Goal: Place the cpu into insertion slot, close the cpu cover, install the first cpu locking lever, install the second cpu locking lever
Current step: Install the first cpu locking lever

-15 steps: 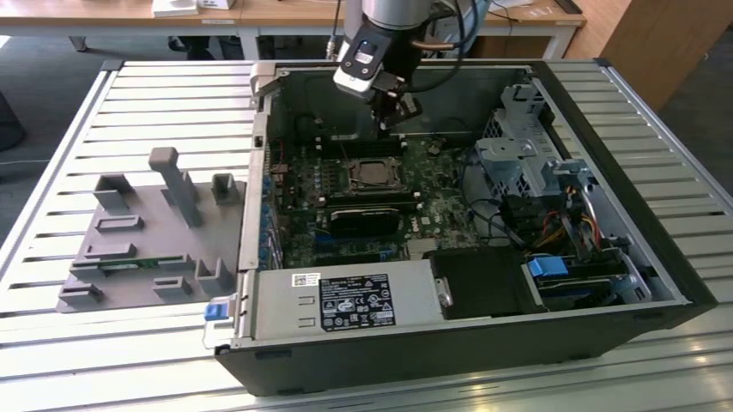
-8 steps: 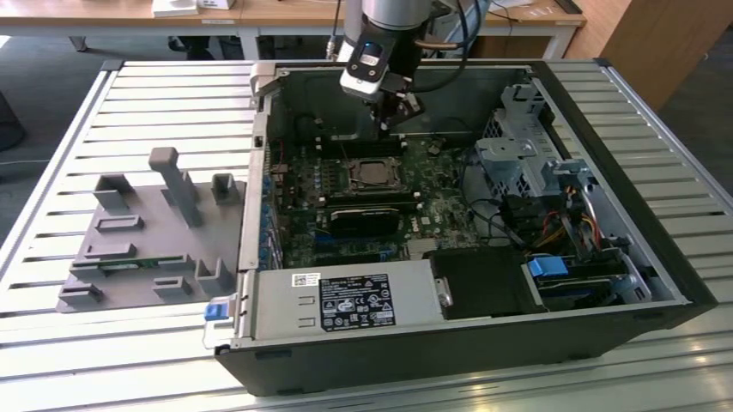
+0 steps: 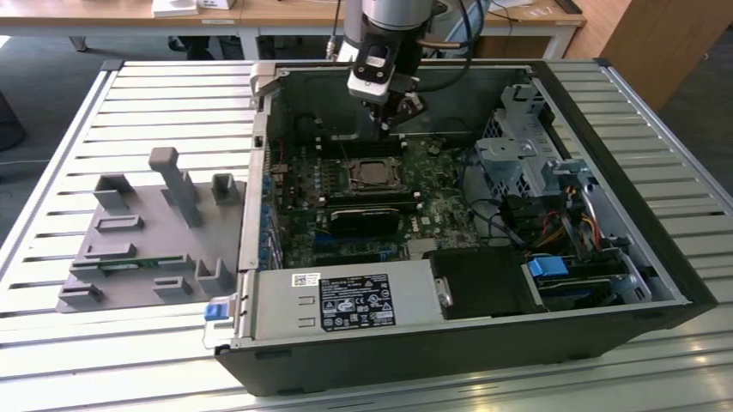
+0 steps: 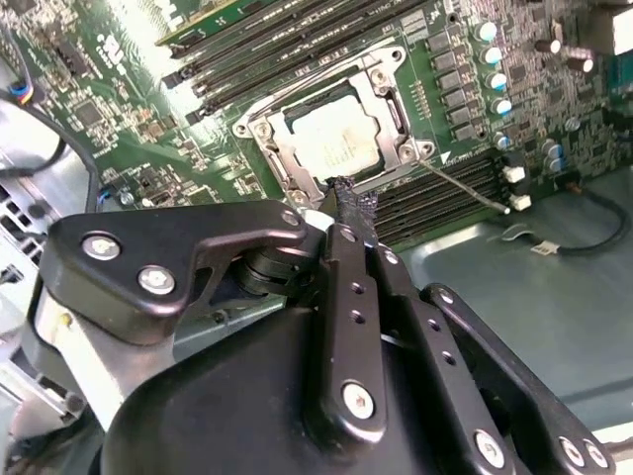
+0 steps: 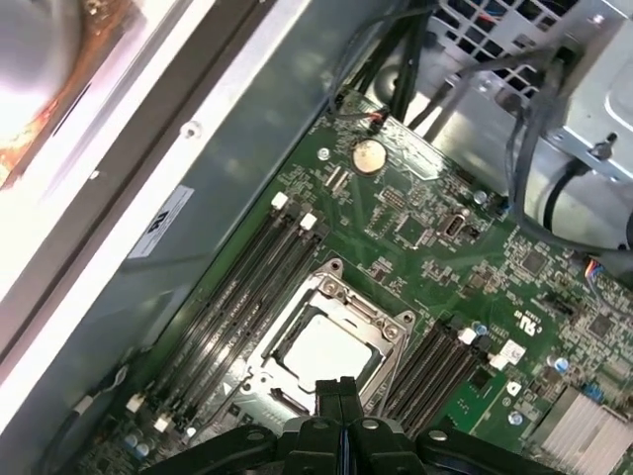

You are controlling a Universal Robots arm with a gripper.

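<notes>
Near the closed fingers point(image 5: 329, 396) lies the cpu point(image 5: 326, 348).

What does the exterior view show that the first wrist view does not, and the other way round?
Exterior view: the grey plastic fixture tray beside the black computer case, and the labelled grey power supply box. First wrist view: a round silver coin battery. Both: the square silver-topped cpu, with the black gripper near it.

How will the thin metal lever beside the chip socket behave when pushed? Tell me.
The lever looks like thin wire rod, so probably springy rather than floppy. Its smooth silvery surface may slip off the gripper.
</notes>
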